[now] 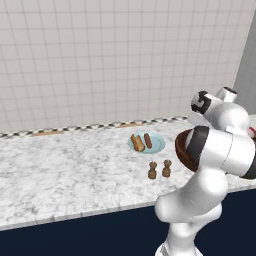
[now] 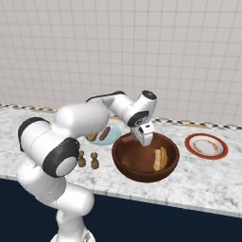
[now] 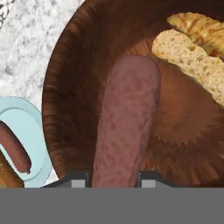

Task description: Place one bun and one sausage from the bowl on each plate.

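Gripper (image 3: 111,177) is closed on sausage (image 3: 124,127) inside bowl (image 3: 70,78), seen in hand view; long axis runs away from fingertips.

kitchen — tiled wall (image 1: 100,60), marble counter (image 1: 65,170)

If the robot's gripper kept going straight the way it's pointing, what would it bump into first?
The gripper already has a sausage between its fingertips, so that leads. Straight beyond it, most likely the brown bowl inner floor, though depth is hard to judge.
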